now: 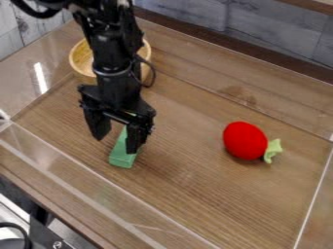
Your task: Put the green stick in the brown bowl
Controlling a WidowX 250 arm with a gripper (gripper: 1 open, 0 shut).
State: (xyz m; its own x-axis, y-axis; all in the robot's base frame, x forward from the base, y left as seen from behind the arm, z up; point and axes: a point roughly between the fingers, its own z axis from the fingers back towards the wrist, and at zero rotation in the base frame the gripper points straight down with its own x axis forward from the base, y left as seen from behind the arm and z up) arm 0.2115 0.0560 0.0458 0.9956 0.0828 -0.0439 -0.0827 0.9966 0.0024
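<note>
— Where is the green stick [123, 154]?
— Flat on the wooden table [196, 185], its long axis running from the near-left up toward the far-right, upper end hidden under the gripper [115, 139].
— And the jaws?
— Spread apart, pointing down, astride the stick.
— The brown bowl [84, 56]?
— Behind the arm, well apart from the red toy [246, 140].

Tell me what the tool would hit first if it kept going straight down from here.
Most likely the flat light green rectangular block: the open tool points down with fingers straddling it. Depth is unclear; the wooden table lies underneath.
</note>
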